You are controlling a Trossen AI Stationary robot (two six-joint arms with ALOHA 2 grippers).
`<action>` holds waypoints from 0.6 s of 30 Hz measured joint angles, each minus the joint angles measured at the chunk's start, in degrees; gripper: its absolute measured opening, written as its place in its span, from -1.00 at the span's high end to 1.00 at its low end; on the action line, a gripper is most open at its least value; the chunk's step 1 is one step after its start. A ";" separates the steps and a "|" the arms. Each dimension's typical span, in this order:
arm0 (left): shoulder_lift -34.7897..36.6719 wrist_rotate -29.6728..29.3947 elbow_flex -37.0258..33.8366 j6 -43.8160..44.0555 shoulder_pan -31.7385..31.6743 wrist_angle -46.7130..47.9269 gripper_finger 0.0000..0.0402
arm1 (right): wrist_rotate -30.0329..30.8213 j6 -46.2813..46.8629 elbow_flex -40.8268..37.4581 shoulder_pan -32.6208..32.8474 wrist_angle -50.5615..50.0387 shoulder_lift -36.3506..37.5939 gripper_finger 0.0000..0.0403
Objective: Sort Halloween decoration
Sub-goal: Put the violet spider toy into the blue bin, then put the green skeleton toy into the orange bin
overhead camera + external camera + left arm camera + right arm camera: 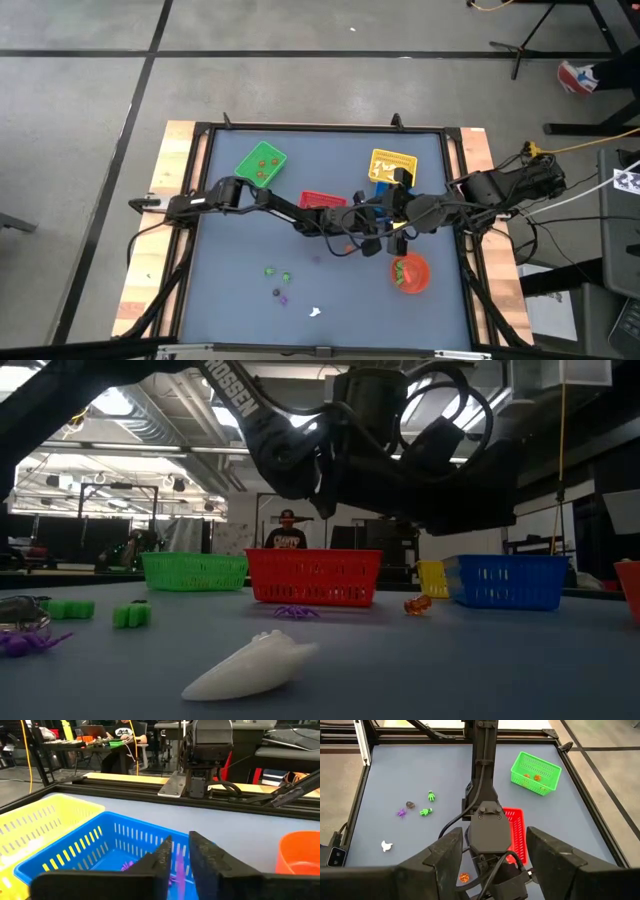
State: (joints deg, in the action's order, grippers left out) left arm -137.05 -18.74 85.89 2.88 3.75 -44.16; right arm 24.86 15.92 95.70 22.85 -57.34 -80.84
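Note:
My left gripper [180, 843] reaches level over the blue basket [125, 845], with a purple trinket [178, 862] in the narrow gap between its fingers. Another purple trinket [127, 866] lies inside that basket. My right gripper [495, 833] hangs open high above the table's middle, over the left arm, with nothing between its fingers. Loose Halloween decoration lies on the mat: green figures [425, 811], a purple spider [400, 813], a white piece [250, 665] and an orange piece [418, 604]. My left gripper pinches the purple trinket [178, 870] between its two fingers. The fingers come level from the table's left side. The trinket sits above the blue basket's floor, clear of the table; which part of it is held, the fingers hide.
A green basket [261, 165] with orange pieces stands at the far left, a red basket [322, 200] mid-table, a yellow basket [392, 165] far right. An orange-red bowl [410, 273] sits near right. Both arms cross over the table's middle.

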 joint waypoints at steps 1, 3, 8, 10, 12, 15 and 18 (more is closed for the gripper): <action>0.00 0.00 0.00 -0.01 0.00 0.00 0.71 | 0.00 0.00 0.00 0.00 0.00 0.00 -0.08; 0.00 -0.02 0.00 -0.01 -0.03 0.00 0.62 | 0.00 0.01 0.00 0.00 0.00 0.00 -0.08; 0.00 -0.09 0.00 -0.01 -0.04 0.28 0.43 | 0.00 0.02 0.00 0.00 0.02 -0.02 -0.08; 0.00 -0.09 0.00 -0.01 -0.04 0.28 0.36 | 0.00 0.02 0.00 0.00 0.04 -0.02 -0.08; 0.00 -0.09 0.00 0.02 -0.04 0.48 0.30 | 0.00 0.02 0.00 0.00 0.04 -0.02 -0.08; 0.00 -0.07 0.00 0.01 -0.04 0.89 0.21 | 0.00 0.02 0.00 0.00 0.04 -0.02 -0.08; 0.00 -0.07 0.00 -0.01 0.15 0.89 0.12 | 0.00 0.02 0.00 0.00 0.04 -0.02 -0.08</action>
State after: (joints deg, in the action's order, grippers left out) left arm -137.05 -18.81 85.89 2.87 3.90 -43.27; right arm 24.86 15.94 95.70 22.85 -57.30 -80.86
